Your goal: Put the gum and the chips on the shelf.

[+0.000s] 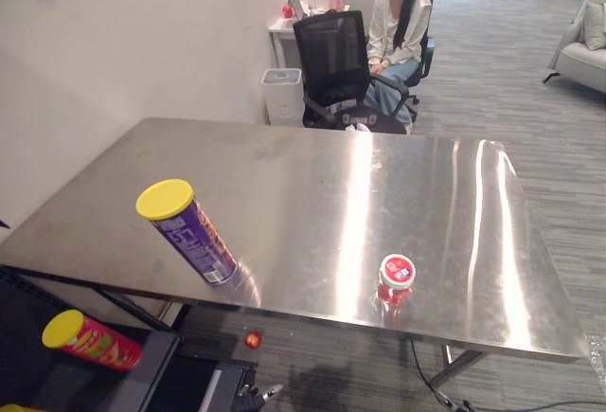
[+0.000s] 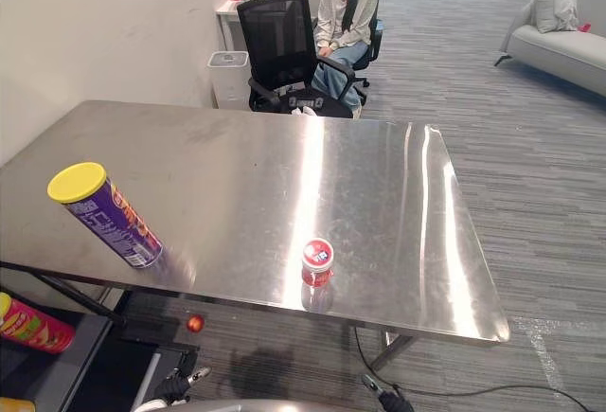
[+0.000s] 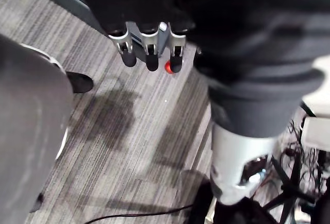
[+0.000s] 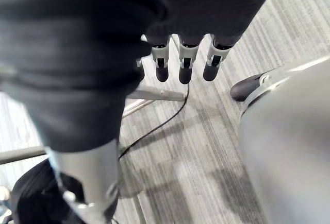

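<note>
- the left hand (image 3: 151,46) is hanging at the robot's side, its fingers (image 3: 127,54) pointing straight and loose at the floor and holding nothing; i judge it is idling there because no reach has begun.
- the right hand (image 4: 184,62) is hanging the same way, its fingers (image 4: 214,64) straight, side by side, and holding nothing.
- a small red ball (image 3: 168,67) is lying on the floor just past the left fingertips; it looks like no part of the job.
- both hands are hanging below the table (image 1: 312,185), so the gum and the chips are well apart from the fingers, up on the steel top.
- the gum (image 1: 397,277), a red tub with a white lid, is standing upright near the front edge toward the robot's right, which probably makes it the right hand's pick.
- the chips (image 1: 187,231), a purple can with a yellow lid, is standing on its base near the front edge on the left, well apart from the gum and likely suiting the left hand.
- the shelf (image 1: 151,360), as i take the dark ledge to be, is showing low at the left under the table's level; a red can (image 1: 90,339) is standing on it.
- a person (image 1: 398,24) is sitting beyond the far edge, clear of the work.
</note>
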Tool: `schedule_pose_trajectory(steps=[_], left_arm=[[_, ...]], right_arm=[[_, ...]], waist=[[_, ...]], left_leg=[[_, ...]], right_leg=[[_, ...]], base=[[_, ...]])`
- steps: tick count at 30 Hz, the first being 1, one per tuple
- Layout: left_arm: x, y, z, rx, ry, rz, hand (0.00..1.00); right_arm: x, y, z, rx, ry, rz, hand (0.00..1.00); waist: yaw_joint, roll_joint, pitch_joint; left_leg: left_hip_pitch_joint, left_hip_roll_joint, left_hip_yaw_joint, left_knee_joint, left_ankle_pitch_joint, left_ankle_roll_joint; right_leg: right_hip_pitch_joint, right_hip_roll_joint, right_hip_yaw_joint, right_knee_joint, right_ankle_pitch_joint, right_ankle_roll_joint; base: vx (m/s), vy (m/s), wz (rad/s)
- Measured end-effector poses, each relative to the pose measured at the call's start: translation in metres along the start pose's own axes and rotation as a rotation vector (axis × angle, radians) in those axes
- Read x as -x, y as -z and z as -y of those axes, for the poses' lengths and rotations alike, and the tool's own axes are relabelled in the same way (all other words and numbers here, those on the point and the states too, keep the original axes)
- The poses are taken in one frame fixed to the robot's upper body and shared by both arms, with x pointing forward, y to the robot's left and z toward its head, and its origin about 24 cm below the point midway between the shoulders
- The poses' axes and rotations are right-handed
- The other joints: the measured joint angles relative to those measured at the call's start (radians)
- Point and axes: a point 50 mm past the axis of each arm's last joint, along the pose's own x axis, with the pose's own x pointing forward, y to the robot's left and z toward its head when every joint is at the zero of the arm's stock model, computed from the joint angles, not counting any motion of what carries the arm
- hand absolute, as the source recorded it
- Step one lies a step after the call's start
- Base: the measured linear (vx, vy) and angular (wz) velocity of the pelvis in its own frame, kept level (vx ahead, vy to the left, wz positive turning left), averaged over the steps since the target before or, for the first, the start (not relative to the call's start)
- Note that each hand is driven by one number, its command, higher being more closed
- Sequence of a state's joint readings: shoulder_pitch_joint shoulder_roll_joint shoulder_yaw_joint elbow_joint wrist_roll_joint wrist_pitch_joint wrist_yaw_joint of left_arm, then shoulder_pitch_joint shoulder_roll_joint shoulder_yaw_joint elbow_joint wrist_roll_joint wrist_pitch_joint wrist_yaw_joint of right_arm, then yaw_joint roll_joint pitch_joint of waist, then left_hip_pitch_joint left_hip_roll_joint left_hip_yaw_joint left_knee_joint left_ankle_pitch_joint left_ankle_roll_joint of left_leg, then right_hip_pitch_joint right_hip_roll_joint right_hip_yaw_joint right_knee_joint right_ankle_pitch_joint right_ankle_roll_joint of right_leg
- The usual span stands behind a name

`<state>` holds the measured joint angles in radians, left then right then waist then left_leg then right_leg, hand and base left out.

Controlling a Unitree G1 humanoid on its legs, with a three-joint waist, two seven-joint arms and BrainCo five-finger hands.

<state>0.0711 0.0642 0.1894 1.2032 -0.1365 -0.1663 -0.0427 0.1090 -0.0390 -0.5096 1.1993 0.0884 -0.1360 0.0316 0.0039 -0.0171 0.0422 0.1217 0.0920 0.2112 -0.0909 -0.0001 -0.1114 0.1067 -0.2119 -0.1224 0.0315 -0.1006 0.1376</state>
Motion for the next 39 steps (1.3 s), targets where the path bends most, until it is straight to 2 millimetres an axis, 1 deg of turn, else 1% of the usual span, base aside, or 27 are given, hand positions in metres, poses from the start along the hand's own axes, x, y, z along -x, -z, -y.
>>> schedule_pose_trajectory(steps=[1, 2, 4, 5, 7, 8, 9, 12, 13, 15, 17, 18, 19, 20, 21, 23, 24, 26, 27, 28, 29, 31, 33, 35, 37, 38, 39], left_arm=[[0.0, 0.0, 0.0, -0.002, 0.0, -0.001, 0.0], [0.0, 0.0, -0.001, -0.002, 0.0, -0.001, 0.0], [0.0, 0.0, -0.002, 0.006, -0.006, 0.0, 0.0], [0.0, 0.0, -0.003, 0.01, -0.008, -0.001, 0.0], [0.001, 0.002, -0.004, 0.042, -0.019, -0.004, 0.0], [0.001, 0.002, -0.004, 0.051, -0.022, -0.005, 0.0], [0.001, 0.003, -0.006, 0.068, -0.032, -0.007, 0.0], [0.002, 0.005, -0.011, 0.082, -0.05, -0.014, 0.0], [0.003, 0.007, -0.013, 0.088, -0.057, -0.018, 0.0], [0.003, 0.008, -0.015, 0.091, -0.063, -0.019, 0.0], [0.003, 0.009, -0.017, 0.103, -0.07, -0.029, 0.0], [0.004, 0.009, -0.017, 0.104, -0.072, -0.029, 0.0], [0.004, 0.01, -0.018, 0.104, -0.076, -0.031, 0.0], [0.005, 0.012, -0.02, 0.109, -0.084, -0.034, 0.0], [0.005, 0.013, -0.021, 0.111, -0.088, -0.036, 0.0], [0.007, 0.017, -0.023, 0.111, -0.1, -0.044, 0.0], [0.008, 0.018, -0.024, 0.111, -0.105, -0.044, 0.0], [0.009, 0.019, -0.027, 0.102, -0.122, -0.036, 0.0], [0.01, 0.019, -0.028, 0.101, -0.127, -0.033, 0.0], [0.01, 0.019, -0.028, 0.091, -0.13, -0.026, 0.0], [0.01, 0.018, -0.028, 0.087, -0.132, -0.021, 0.0], [0.011, 0.019, -0.028, 0.081, -0.131, -0.015, 0.0], [0.011, 0.019, -0.027, 0.079, -0.127, -0.014, 0.0], [0.011, 0.02, -0.025, 0.075, -0.122, -0.014, 0.0], [0.013, 0.022, -0.026, 0.056, -0.117, -0.02, 0.0], [0.013, 0.022, -0.026, 0.05, -0.115, -0.019, 0.0], [0.013, 0.022, -0.026, 0.034, -0.109, -0.017, 0.0]], right_arm=[[0.002, 0.005, 0.007, -0.021, 0.023, -0.013, 0.0], [0.003, 0.009, 0.008, -0.037, 0.03, -0.021, 0.0], [0.007, 0.024, 0.016, -0.119, 0.066, -0.069, 0.0], [0.008, 0.026, 0.017, -0.145, 0.076, -0.075, 0.0], [0.011, 0.034, 0.027, -0.294, 0.133, -0.087, 0.0], [0.012, 0.035, 0.03, -0.338, 0.15, -0.089, 0.0], [0.013, 0.036, 0.036, -0.427, 0.186, -0.08, 0.0], [0.013, 0.031, 0.049, -0.604, 0.254, -0.042, 0.0], [0.013, 0.026, 0.058, -0.696, 0.296, -0.011, 0.0], [0.013, 0.017, 0.068, -0.793, 0.332, 0.032, 0.0], [0.015, 0.004, 0.092, -0.954, 0.421, 0.106, 0.0], [0.015, -0.001, 0.098, -0.984, 0.441, 0.128, 0.0], [0.017, -0.013, 0.111, -1.01, 0.478, 0.173, 0.0], [0.019, -0.029, 0.122, -1.004, 0.505, 0.231, 0.0], [0.02, -0.04, 0.127, -0.999, 0.515, 0.271, 0.0], [0.031, -0.09, 0.144, -0.906, 0.544, 0.466, 0.0], [0.035, -0.102, 0.146, -0.878, 0.549, 0.511, 0.0], [0.061, -0.153, 0.153, -0.733, 0.603, 0.733, 0.0], [0.069, -0.165, 0.153, -0.696, 0.617, 0.785, 0.0], [0.085, -0.185, 0.152, -0.619, 0.661, 0.883, 0.0], [0.092, -0.195, 0.149, -0.588, 0.672, 0.93, 0.0], [0.119, -0.228, 0.132, -0.451, 0.683, 1.1, 0.0], [0.131, -0.241, 0.12, -0.355, 0.701, 1.175, 0.0], [0.138, -0.249, 0.107, -0.281, 0.691, 1.225, 0.0], [0.146, -0.261, 0.079, -0.145, 0.591, 1.307, 0.0], [0.148, -0.263, 0.072, -0.094, 0.562, 1.324, 0.0], [0.152, -0.265, 0.059, -0.009, 0.496, 1.358, 0.0]], waist=[[-0.001, -0.002, 0.0], [-0.001, -0.004, 0.0], [0.001, -0.009, -0.004], [0.0, -0.01, -0.004], [-0.001, -0.011, -0.006], [-0.001, -0.011, -0.007], [0.0, -0.011, -0.01], [0.002, -0.012, -0.03], [0.002, -0.013, -0.042], [0.002, -0.014, -0.043], [-0.004, -0.016, -0.048], [-0.005, -0.017, -0.048], [-0.006, -0.016, -0.051], [-0.008, -0.016, -0.055], [-0.013, -0.015, -0.057], [-0.021, -0.011, -0.059], [-0.025, -0.011, -0.06], [-0.028, -0.015, -0.066], [-0.029, -0.017, -0.067], [-0.029, -0.019, -0.07], [-0.028, -0.019, -0.07], [-0.027, -0.016, -0.072], [-0.026, -0.013, -0.074], [-0.022, -0.008, -0.078], [-0.024, -0.001, -0.082], [-0.024, -0.001, -0.082], [-0.024, -0.001, -0.082]], left_leg=[[0.004, -0.001, 0.003, -0.004, 0.0, 0.0], [0.004, -0.002, 0.005, -0.005, 0.0, 0.0], [0.001, -0.002, 0.023, -0.005, -0.004, -0.001], [0.001, -0.002, 0.025, -0.005, -0.005, -0.002], [0.001, -0.002, 0.029, -0.007, -0.009, -0.004], [0.001, -0.002, 0.031, -0.007, -0.01, -0.004], [0.001, -0.001, 0.038, -0.007, -0.012, -0.005], [0.003, 0.001, 0.058, -0.006, -0.023, -0.006], [0.005, 0.001, 0.073, -0.005, -0.029, -0.006], [0.008, 0.0, 0.084, -0.005, -0.034, -0.006], [0.009, 0.0, 0.089, -0.005, -0.04, -0.004], [0.01, 0.0, 0.09, -0.005, -0.042, -0.003], [0.01, 0.0, 0.098, -0.005, -0.045, 0.001], [0.012, 0.0, 0.113, -0.005, -0.048, 0.003], [0.013, 0.0, 0.12, -0.005, -0.049, 0.005], [0.023, 0.0, 0.148, -0.005, -0.056, 0.004], [0.023, 0.0, 0.152, -0.005, -0.058, 0.004], [0.023, -0.005, 0.167, -0.005, -0.064, 0.006], [0.022, -0.006, 0.17, -0.005, -0.064, 0.006], [0.022, -0.007, 0.175, -0.005, -0.063, 0.006], [0.022, -0.007, 0.178, -0.005, -0.063, 0.006], [0.023, -0.006, 0.187, -0.005, -0.062, 0.006], [0.023, -0.005, 0.186, -0.005, -0.061, 0.005], [0.02, -0.006, 0.186, -0.005, -0.061, 0.005], [0.019, -0.006, 0.185, -0.005, -0.061, 0.005], [0.018, -0.006, 0.184, -0.005, -0.061, 0.005], [0.014, -0.006, 0.178, -0.005, -0.061, 0.005]], right_leg=[[-0.002, 0.0, 0.008, -0.003, 0.001, 0.002], [-0.004, 0.0, 0.01, -0.008, 0.001, 0.002], [-0.016, 0.0, 0.023, -0.013, 0.003, 0.005], [-0.016, -0.001, 0.025, -0.014, 0.003, 0.006], [-0.017, 0.0, 0.027, -0.019, 0.003, 0.006], [-0.017, 0.0, 0.029, -0.02, 0.004, 0.006], [-0.017, 0.002, 0.037, -0.021, 0.006, 0.009], [-0.023, 0.005, 0.055, -0.03, 0.009, 0.012], [-0.03, 0.005, 0.067, -0.029, 0.01, 0.012], [-0.033, 0.005, 0.077, -0.029, 0.011, 0.009], [-0.036, 0.006, 0.078, -0.02, 0.018, 0.01], [-0.038, 0.006, 0.078, -0.013, 0.018, 0.01], [-0.053, 0.006, 0.083, 0.006, 0.018, 0.01], [-0.068, 0.008, 0.098, 0.018, 0.021, 0.007], [-0.074, 0.008, 0.106, 0.023, 0.024, 0.006], [-0.085, 0.011, 0.133, 0.023, 0.043, -0.006], [-0.086, 0.011, 0.133, 0.024, 0.047, -0.004], [-0.095, 0.007, 0.134, 0.023, 0.054, -0.002], [-0.099, 0.006, 0.134, 0.023, 0.054, -0.002], [-0.105, 0.005, 0.134, 0.023, 0.054, -0.001], [-0.105, 0.005, 0.134, 0.022, 0.054, -0.001], [-0.109, 0.006, 0.134, 0.017, 0.053, -0.001], [-0.11, 0.008, 0.133, 0.012, 0.053, -0.001], [-0.11, 0.008, 0.132, 0.005, 0.053, 0.0], [-0.11, 0.008, 0.131, 0.003, 0.05, 0.004], [-0.11, 0.008, 0.13, 0.003, 0.049, 0.006], [-0.113, 0.008, 0.127, 0.003, 0.048, 0.007]], base=[[-0.01, 0.022, -0.15], [-0.01, 0.026, -0.15], [0.0, 0.026, -0.18], [0.02, 0.02, -0.14], [0.03, 0.009, -0.05], [0.04, 0.007, -0.07], [0.05, 0.006, -0.14], [0.06, 0.008, -0.18], [0.08, 0.017, -0.21], [0.06, 0.017, -0.19], [0.04, 0.007, -0.07], [0.03, 0.012, -0.07], [0.02, 0.021, -0.21], [0.01, 0.031, -0.28], [0.0, 0.034, -0.36], [-0.02, 0.02, -0.37], [-0.06, -0.002, -0.33], [-0.07, -0.017, -0.21], [-0.04, -0.029, -0.13], [-0.02, -0.029, -0.11], [-0.01, -0.044, -0.15], [-0.01, -0.057, -0.12], [-0.02, -0.073, -0.01], [-0.01, -0.052, 0.01], [0.01, -0.06, 0.0], [0.01, -0.065, 0.04], [0.0, -0.043, 0.12]])
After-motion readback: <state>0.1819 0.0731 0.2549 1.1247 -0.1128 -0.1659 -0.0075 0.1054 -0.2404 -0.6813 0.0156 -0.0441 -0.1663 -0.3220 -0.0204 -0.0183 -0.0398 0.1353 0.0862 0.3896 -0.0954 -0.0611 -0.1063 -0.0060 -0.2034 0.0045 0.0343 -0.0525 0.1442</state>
